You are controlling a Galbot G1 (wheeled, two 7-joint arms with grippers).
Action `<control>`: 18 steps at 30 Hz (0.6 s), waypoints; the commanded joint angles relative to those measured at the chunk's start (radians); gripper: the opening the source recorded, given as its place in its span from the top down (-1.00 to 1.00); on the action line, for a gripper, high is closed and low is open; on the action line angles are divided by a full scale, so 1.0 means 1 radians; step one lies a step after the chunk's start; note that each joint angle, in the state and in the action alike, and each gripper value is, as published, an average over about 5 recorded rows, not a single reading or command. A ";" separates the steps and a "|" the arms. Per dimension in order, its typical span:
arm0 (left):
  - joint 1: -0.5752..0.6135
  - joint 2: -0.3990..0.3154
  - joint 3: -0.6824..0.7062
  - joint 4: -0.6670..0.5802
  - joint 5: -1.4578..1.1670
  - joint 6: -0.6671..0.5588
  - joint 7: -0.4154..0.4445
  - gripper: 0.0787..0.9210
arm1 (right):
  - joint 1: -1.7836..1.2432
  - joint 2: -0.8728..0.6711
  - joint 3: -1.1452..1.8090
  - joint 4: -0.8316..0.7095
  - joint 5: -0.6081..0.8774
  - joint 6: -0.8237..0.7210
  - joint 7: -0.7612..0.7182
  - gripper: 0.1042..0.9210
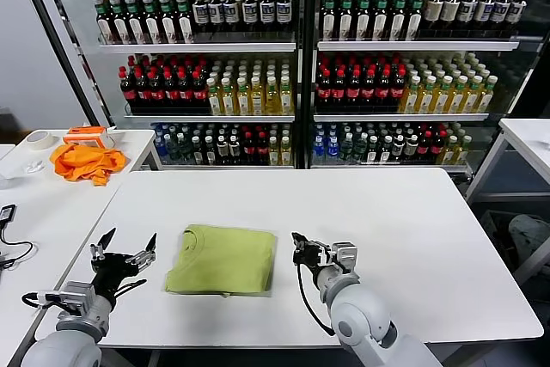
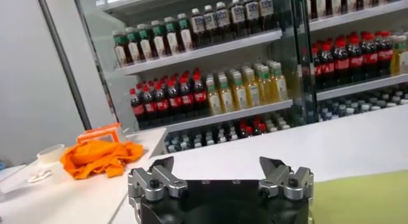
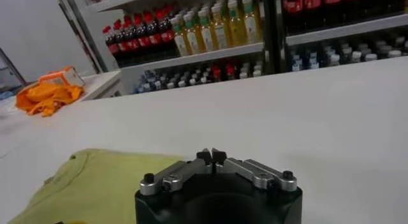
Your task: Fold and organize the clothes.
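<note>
The light yellow-green T-shirt (image 1: 223, 259) lies folded into a neat rectangle on the white table (image 1: 387, 212), near its front edge. My left gripper (image 1: 125, 247) is open and empty, just left of the shirt and above the table. My right gripper (image 1: 298, 245) is shut and empty, just right of the shirt. In the left wrist view the left gripper (image 2: 220, 168) stands wide open with a corner of the shirt (image 2: 363, 196) beside it. In the right wrist view the right gripper (image 3: 211, 156) has its tips together, and the shirt (image 3: 95, 180) lies beside it.
A bright orange cloth (image 1: 84, 161) and a tape roll (image 1: 38, 138) lie on the side table at far left. A cable (image 1: 10, 229) lies on that table's near part. Glass-fronted drink coolers (image 1: 301, 58) stand behind the table. Another white table (image 1: 528, 139) is at right.
</note>
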 commanded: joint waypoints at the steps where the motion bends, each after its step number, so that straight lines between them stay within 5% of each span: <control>1: 0.002 -0.007 0.022 -0.001 0.019 -0.001 0.002 -0.77 | -0.014 0.041 -0.019 -0.040 0.016 -0.007 -0.017 0.89; 18: 0.000 0.003 0.006 0.030 0.020 -0.006 0.003 -0.77 | 0.059 0.113 -0.116 -0.172 0.072 -0.008 0.041 -0.29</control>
